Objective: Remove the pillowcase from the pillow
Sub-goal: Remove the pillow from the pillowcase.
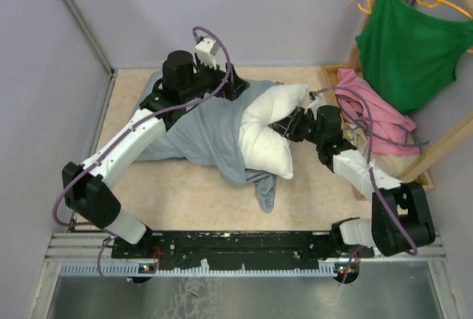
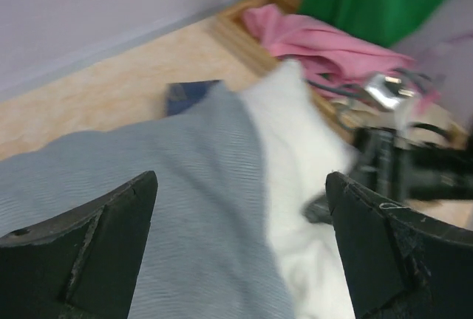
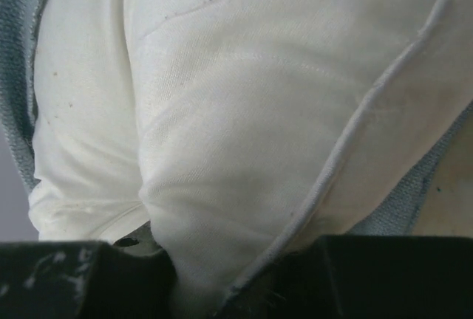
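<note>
Your right gripper [image 3: 196, 263] pinches a fold of the plump white rectangular pillow [image 1: 267, 138], black fingers pressed into the cloth at the cushion's right-hand side. Your left gripper [image 2: 240, 186] hangs spread wide above the pale grey-blue cloth pillowcase [image 1: 196, 134], holding nothing. The pillow lies mid-table on the tan tabletop [image 1: 185, 201], its right half bare and bulging out of the pillowcase, its left half inside the sack. One corner of the pillowcase trails toward the near edge. A crumpled pink garment [image 1: 369, 108] sits near the right arm, below a hanging green tank top [image 1: 410, 46].
</note>
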